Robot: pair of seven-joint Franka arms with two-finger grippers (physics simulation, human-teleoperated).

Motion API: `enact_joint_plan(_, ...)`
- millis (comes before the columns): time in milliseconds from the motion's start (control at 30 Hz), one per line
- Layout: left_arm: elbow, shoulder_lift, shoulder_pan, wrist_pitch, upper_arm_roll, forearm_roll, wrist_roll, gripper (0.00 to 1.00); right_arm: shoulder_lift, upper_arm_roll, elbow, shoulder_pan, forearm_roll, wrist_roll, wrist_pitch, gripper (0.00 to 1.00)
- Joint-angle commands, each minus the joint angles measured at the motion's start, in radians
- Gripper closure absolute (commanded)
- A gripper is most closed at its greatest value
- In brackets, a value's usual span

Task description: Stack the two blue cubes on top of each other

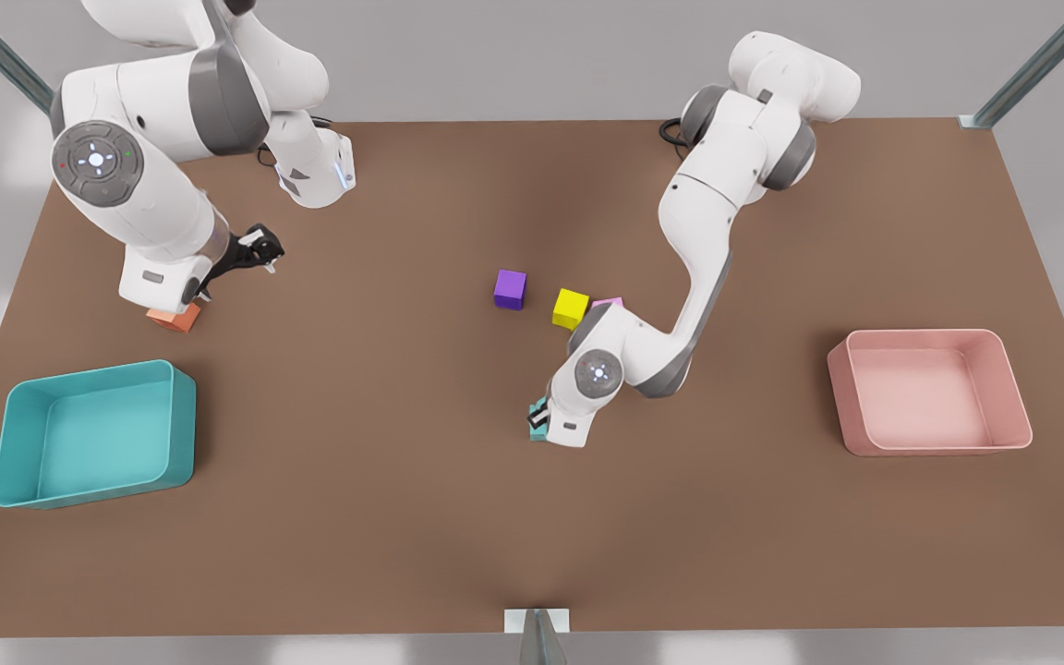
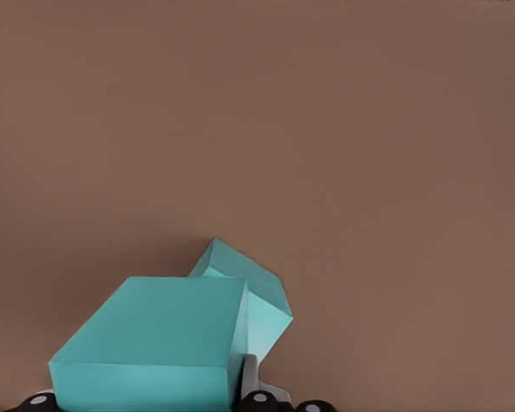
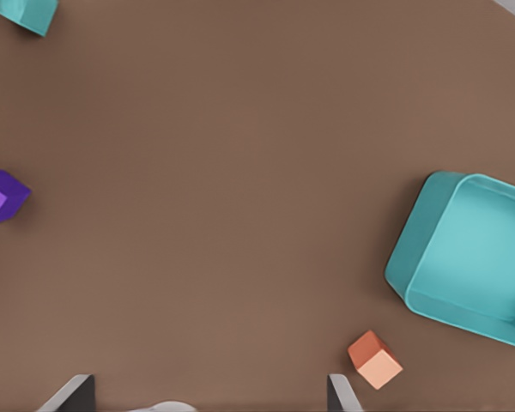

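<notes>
In the left wrist view a blue cube (image 2: 146,343) sits close up between the fingers of my left gripper (image 2: 146,402), which is shut on it. The second blue cube (image 2: 256,300) lies just beyond and below it on the table, turned at an angle and partly covered. In the front view my left gripper (image 1: 546,425) reaches down near the table's middle, with a strip of blue cube (image 1: 538,430) showing beside it. My right gripper (image 1: 257,249) hangs open over the table at the front view's left, with nothing between its fingers (image 3: 343,390).
A purple cube (image 1: 510,289), a yellow cube (image 1: 570,308) and a pink cube (image 1: 608,302) sit behind the left arm. An orange cube (image 1: 175,318) lies under the right arm. A teal bin (image 1: 93,374) stands at the front view's left, a pink bin (image 1: 929,334) at its right.
</notes>
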State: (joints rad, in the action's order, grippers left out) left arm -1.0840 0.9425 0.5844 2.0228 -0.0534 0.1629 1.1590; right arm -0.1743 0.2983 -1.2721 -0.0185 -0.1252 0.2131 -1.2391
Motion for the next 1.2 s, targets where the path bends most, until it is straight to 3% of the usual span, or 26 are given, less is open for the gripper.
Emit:
enact_joint_plan(0, 0.006, 0.002, 0.000, -0.010, 0.000, 0.006, 0.166, 0.44, -0.002, 0.001, 0.000, 0.000, 0.001, -0.123, 0.003, 0.00)
enact_joint_plan(233, 0.032, 0.027, 0.025, -0.003, -0.002, 0.006, 0.172, 0.42, -0.008, 0.001, -0.003, -0.003, 0.004, -0.123, 0.006, 0.00)
enact_joint_plan(300, 0.032, 0.027, 0.025, -0.003, -0.002, 0.006, 0.172, 0.21, -0.010, 0.001, -0.003, -0.001, 0.004, -0.121, 0.006, 0.00)
enact_joint_plan(433, 0.042, 0.032, 0.025, -0.003, 0.000, 0.006, 0.172, 0.17, -0.014, 0.001, -0.001, -0.003, 0.009, -0.121, 0.006, 0.00)
enact_joint_plan(467, 0.042, 0.030, 0.023, -0.003, 0.001, 0.006, 0.172, 0.00, -0.014, 0.001, -0.003, -0.003, 0.010, -0.121, 0.004, 0.00)
enact_joint_plan(1167, 0.062, -0.016, 0.012, -0.111, -0.002, 0.021, 0.189, 0.00, -0.005, -0.015, 0.000, -0.001, 0.006, -0.113, 0.001, 0.00)
